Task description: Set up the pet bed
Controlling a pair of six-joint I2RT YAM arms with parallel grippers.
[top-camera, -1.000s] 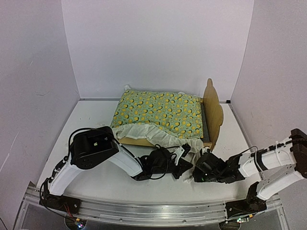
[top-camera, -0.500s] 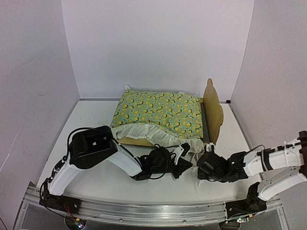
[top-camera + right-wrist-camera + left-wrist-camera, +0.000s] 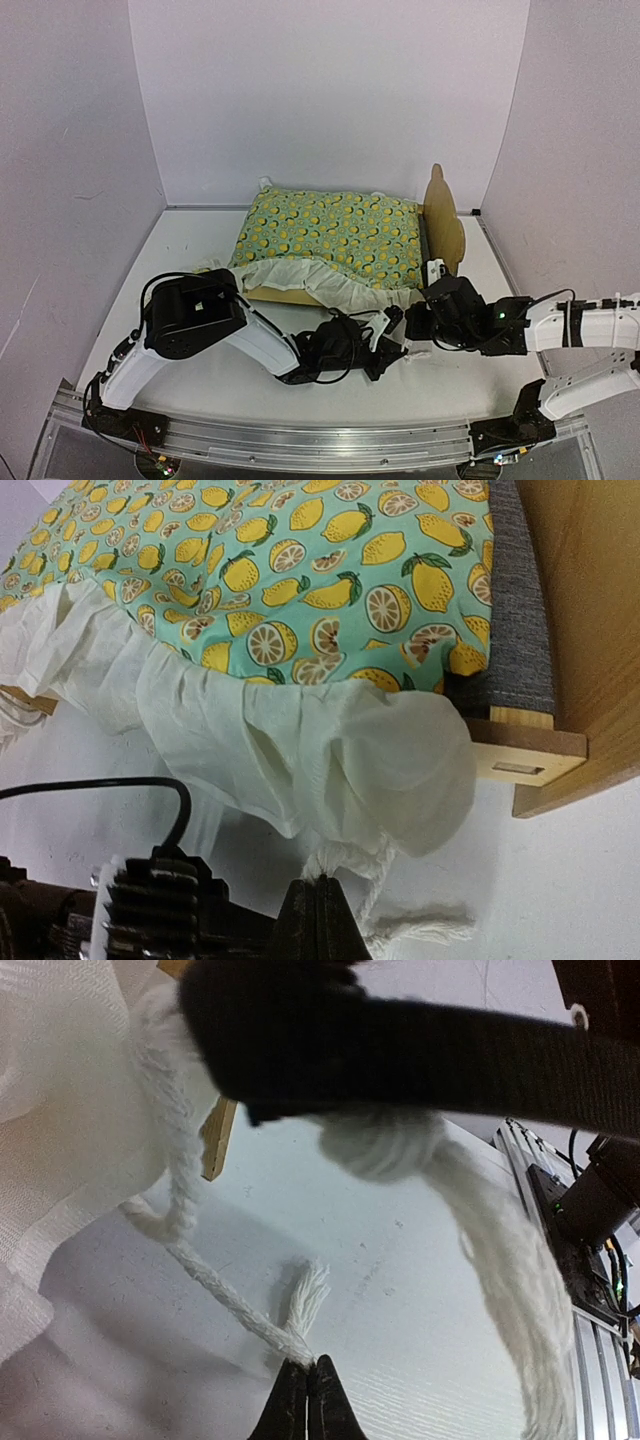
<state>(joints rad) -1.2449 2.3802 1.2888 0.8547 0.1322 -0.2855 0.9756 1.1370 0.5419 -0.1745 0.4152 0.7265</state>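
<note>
Between the tips of the left gripper (image 3: 308, 1385), a white cord (image 3: 232, 1300), pinched right by its frayed end, jaws pressed fully together. Beyond and to the left of that gripper, a white ruffle (image 3: 60, 1110) hanging down, with a corner of light plywood side rail (image 3: 218, 1140) peeking out beside it. Straight ahead, bare white tabletop (image 3: 420, 1280). Overhead in the same view, a black bar (image 3: 400, 1040) and a blurred knot of thick white rope (image 3: 380, 1145), too close to the lens to name with confidence.

Just to the right, the right gripper (image 3: 318, 900), jaws also closed to a thin line, seemingly nipping a twist of white cord (image 3: 345, 865) dropping from under the ruffle. Frayed tail on the tabletop just right of the tips.

Directly ahead of and above this gripper, the pet bed (image 3: 525, 750): near corner of the side rail, dark grey base panel (image 3: 515, 610) showing at the head end, headboard (image 3: 590, 600) upright at far right. Over the bed, a lemon-patterned green quilt (image 3: 300, 570), ruffle spilling over the near rail. To the lower left of the right gripper, the black body of the left one, close alongside, with a black cable (image 3: 100, 783) curving past above it.

From above, the left gripper low over the tabletop, the right one raised higher, close together, just in front of the bed's near corner at the headboard end.
</note>
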